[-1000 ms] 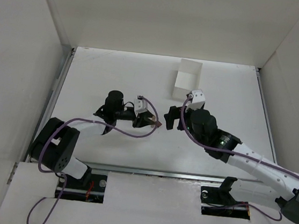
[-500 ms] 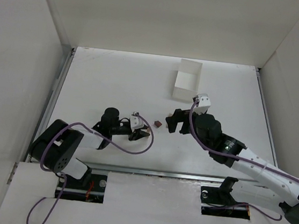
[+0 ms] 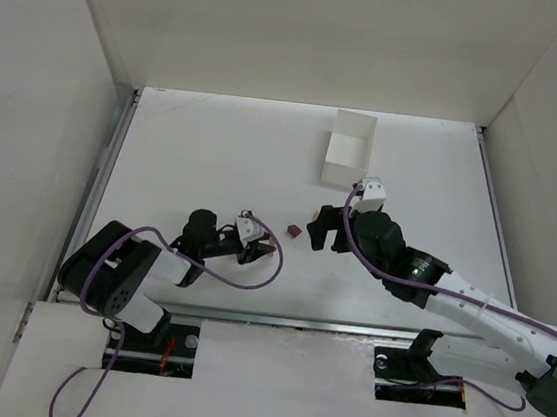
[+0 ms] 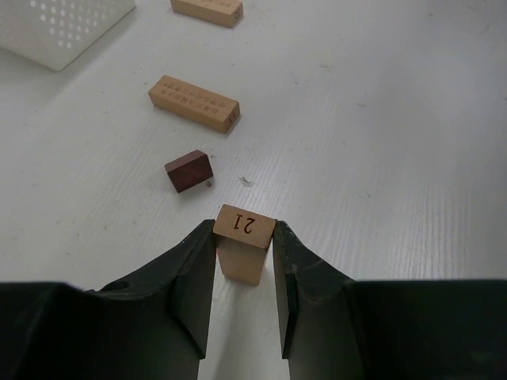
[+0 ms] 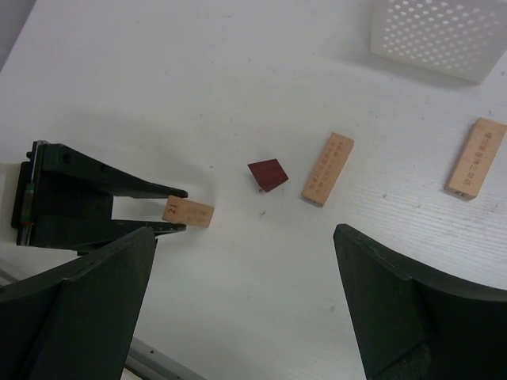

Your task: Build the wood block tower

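Note:
My left gripper point(image 3: 262, 251) is low over the table, shut on the end of a light tan block marked 21 point(image 4: 244, 241), which also shows in the right wrist view point(image 5: 188, 212). A small dark reddish-brown block point(image 3: 294, 231) lies loose just beyond it point(image 4: 189, 171), point(image 5: 268, 175). Two more tan blocks lie flat farther on: one point(image 4: 194, 104), point(image 5: 328, 168) next to the dark block, the other point(image 4: 207, 9), point(image 5: 475, 157) nearer the box. My right gripper point(image 3: 322, 227), point(image 5: 245, 309) is wide open and empty, above these blocks.
A white perforated square box point(image 3: 350, 148) stands at the back, beyond the blocks point(image 4: 55, 28), point(image 5: 444, 32). White walls enclose the table on three sides. The right arm point(image 3: 450, 294) stretches across the right half.
My left gripper has drawn back toward the near left and dropped lower; the dark block now lies clear of it on the table. My right gripper shifted slightly and stays open.

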Robot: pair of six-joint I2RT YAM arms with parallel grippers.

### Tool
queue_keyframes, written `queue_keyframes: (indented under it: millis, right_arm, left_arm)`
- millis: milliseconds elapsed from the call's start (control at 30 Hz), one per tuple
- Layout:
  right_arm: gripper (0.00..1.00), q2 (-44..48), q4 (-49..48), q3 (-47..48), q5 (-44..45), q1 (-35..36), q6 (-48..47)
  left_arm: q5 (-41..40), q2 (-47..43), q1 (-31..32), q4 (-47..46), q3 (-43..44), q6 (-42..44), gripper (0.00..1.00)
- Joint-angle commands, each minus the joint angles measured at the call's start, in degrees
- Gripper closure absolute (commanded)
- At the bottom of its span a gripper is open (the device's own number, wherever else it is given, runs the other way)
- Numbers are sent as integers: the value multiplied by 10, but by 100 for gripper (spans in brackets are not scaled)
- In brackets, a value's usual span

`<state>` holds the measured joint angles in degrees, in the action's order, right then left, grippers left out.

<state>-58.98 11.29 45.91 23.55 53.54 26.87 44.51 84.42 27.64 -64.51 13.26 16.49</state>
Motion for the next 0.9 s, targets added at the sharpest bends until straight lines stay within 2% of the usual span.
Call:
queue_keyframes:
  millis: [0,67,133,267,467,633,800,867]
  right_arm:
    - [0,9,-6,5,-2,-2,-5]
    - [0,9,-6,5,-2,-2,-5]
    - [0,9,-6,5,-2,-2,-5]
    - [0,9,-6,5,-2,-2,-10]
    - [0,9,-6,10,-2,-2,-22]
    - [0,9,-6,10,-2,-2,-27]
    - [0,9,-6,10,-2,-2,-27]
    - [0,9,-6,10,-2,-2,-27]
  left_arm:
    - [-18,-1,0,-74,-18,-49,95]
    - [-26,-1,0,-74,-24,-54,92]
    - [-26,-1,0,-74,-29,-62,81]
    - [-20,-1,0,-80,-29,-57,66]
    - [-8,-1,0,-63,-18,-37,54]
    - [35,-1,0,-43,-13,-11,53]
    - [66,-1,0,-9,-2,39,60]
    - [66,4,0,-3,5,44,60]
